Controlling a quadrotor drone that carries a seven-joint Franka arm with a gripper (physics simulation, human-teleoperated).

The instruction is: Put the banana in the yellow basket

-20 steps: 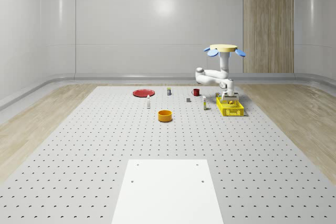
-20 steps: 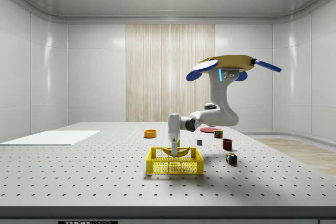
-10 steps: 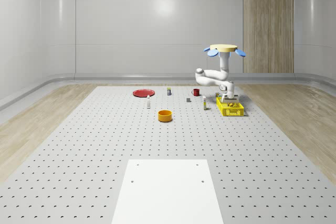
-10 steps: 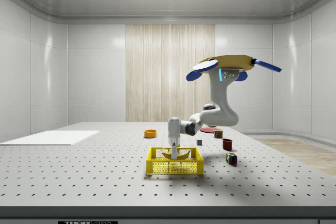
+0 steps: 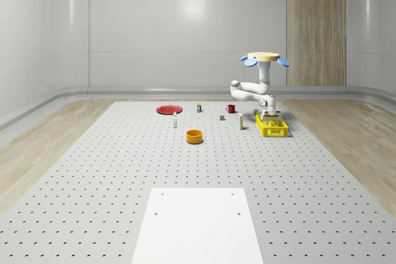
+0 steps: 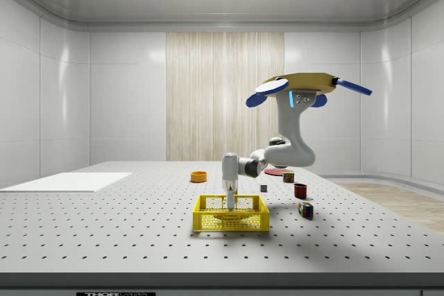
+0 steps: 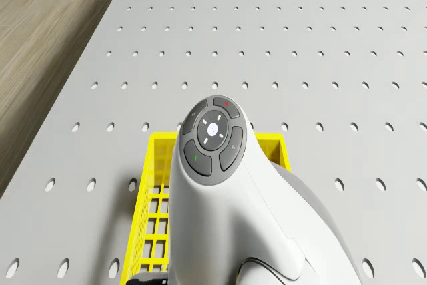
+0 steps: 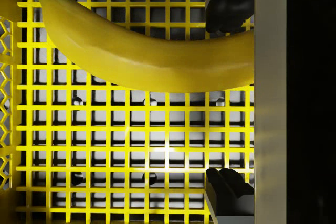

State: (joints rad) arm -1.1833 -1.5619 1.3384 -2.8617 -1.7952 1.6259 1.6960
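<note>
**Q:** Whole-scene view: entries?

**A:** Item 1, drone [image 5: 263, 58]: hovered above the perforated table [image 5: 124, 171], beside the yellow basket [image 5: 272, 129], arm folded down towards it. Item 2, orange bowl [image 5: 195, 136], and item 3, red plate [image 5: 168, 109]: both well apart from the basket, no part in the job.

**Q:** Side view?

**A:** Item 4, gripper [image 6: 230, 204]: pointed straight down, its tip below the basket's rim. Drone airborne, off to the side view's right of the basket.

**Q:** Drone view?

**A:** Item 5, arm's wrist [image 7: 213, 141]: stood directly over the basket, whose yellow rim and lattice showed around it.

**Q:** Wrist view, and where was the task's thing?

**A:** Item 6, banana [image 8: 147, 56]: inside the basket, stretched across the mesh floor. Fingers [image 8: 228, 9]: spread wide, one pad right at the fruit, the other well clear of it. Nothing was gripped.

**Q:** Step in hand, by your reading?

**A:** Release and withdrawal. The placement looked essentially done.

**Q:** How should it be done well?

**A:** Keep the jaws wide and lift straight up along the gripper's axis, so the near pad cannot drag the banana. Clear the rim fully before any sideways move, or a finger could catch the lattice wall and tip the basket.
</note>
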